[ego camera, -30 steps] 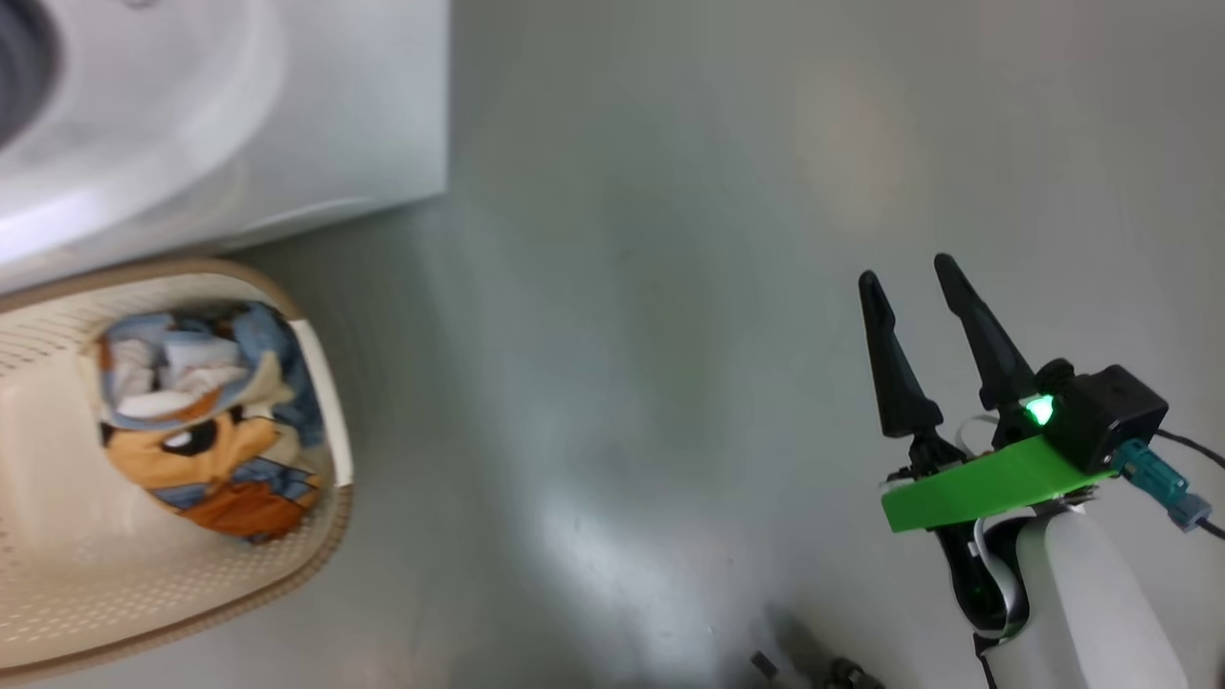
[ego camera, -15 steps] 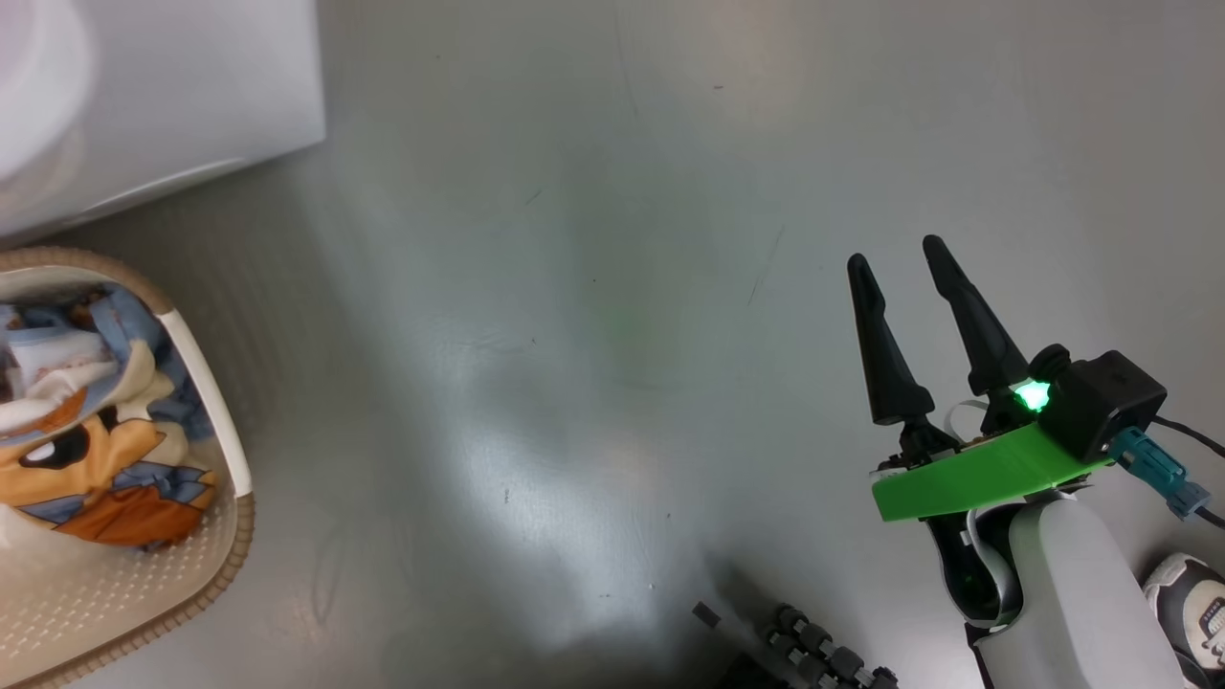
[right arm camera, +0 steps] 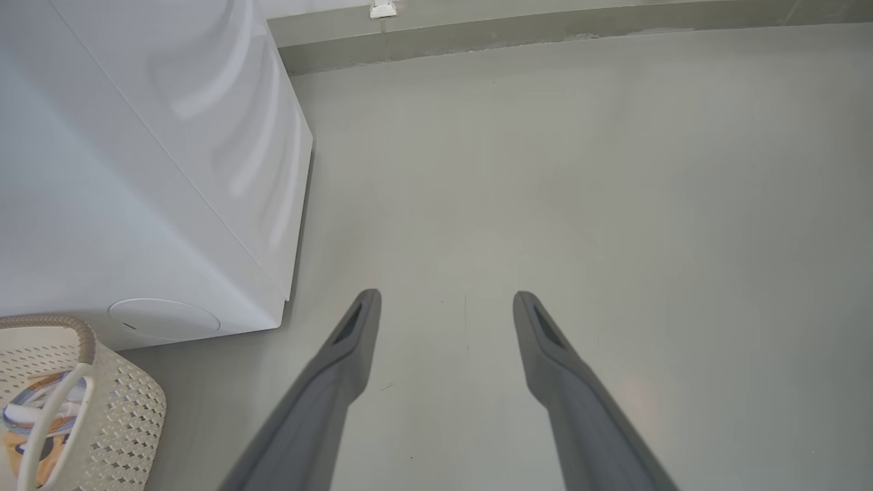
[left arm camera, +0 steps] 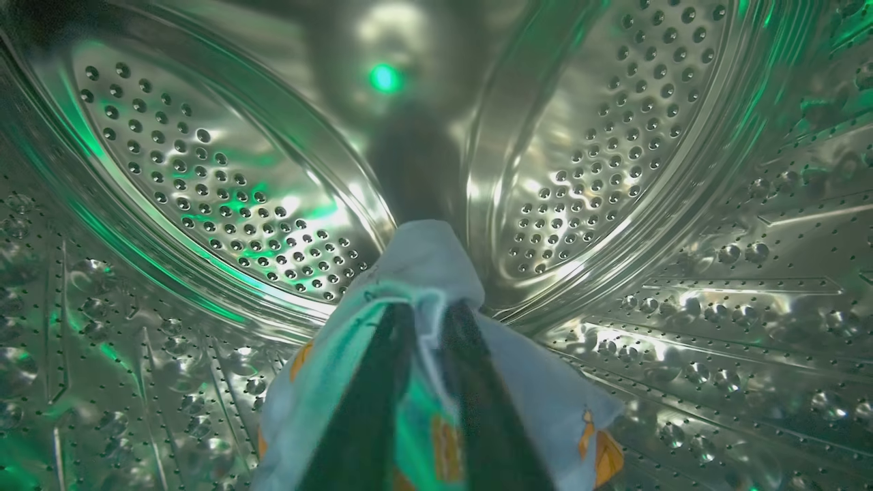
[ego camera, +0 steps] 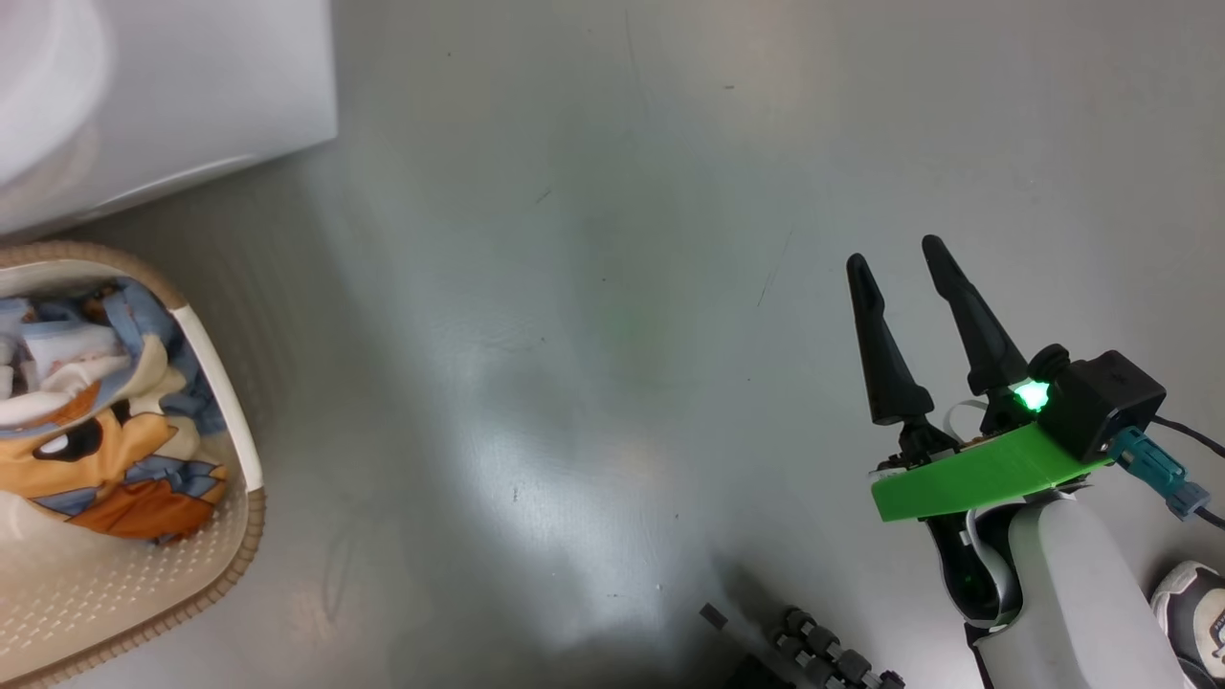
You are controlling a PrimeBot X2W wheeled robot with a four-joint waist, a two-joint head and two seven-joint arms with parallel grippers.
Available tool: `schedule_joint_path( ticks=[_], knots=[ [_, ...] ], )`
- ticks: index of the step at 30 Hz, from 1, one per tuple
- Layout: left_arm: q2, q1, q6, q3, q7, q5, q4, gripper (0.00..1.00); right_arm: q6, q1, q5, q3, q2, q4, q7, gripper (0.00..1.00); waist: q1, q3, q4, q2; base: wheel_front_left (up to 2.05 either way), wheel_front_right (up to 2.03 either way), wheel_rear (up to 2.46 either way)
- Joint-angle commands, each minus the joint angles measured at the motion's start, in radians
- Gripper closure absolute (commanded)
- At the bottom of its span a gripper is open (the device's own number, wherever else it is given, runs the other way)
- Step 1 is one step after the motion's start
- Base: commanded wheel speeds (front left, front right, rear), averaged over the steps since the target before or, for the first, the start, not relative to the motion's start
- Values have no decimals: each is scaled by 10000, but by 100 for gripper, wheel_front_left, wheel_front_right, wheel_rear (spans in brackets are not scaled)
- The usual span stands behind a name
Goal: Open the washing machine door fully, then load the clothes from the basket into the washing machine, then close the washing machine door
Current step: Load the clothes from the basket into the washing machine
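Your basket (ego camera: 254, 522) is cut off at the head view's left edge, with the clothes (ego camera: 105, 450) heaped inside, just below a white corner of the washing machine (ego camera: 191, 86). Bare grey floor (ego camera: 593, 335) lies between it and your right hand (ego camera: 893, 253), whose fingers are spread, well apart from the basket. A shoe (ego camera: 1191, 612) peeks in beyond. Inside the steel drum (left arm camera: 225, 198), your left hand (left arm camera: 430, 310) pinches a light-blue garment (left arm camera: 423, 259) whose folds show around the fingertips.
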Motion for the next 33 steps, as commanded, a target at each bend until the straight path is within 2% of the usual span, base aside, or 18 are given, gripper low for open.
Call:
schedule_joint_path(
  ticks=[1, 16, 33],
  knots=[
    [472, 234, -27, 131, -61, 48, -190, 0, 27, 79, -58, 172, -38, -186, -118, 0, 0, -10, 26, -1, 0, 0, 0],
    [-20, 1278, -27, 374, -62, -31, -456, 0, 27, 28, -350, -70, -37, -66, -118, 0, 0, -705, 511, -1, 0, 0, 0],
    [-1385, 4819, -27, 330, -62, -78, -1959, 0, 27, 229, -1233, -263, -37, 302, -118, 0, 0, -2932, 2078, -1, 0, 0, 0]
  ],
)
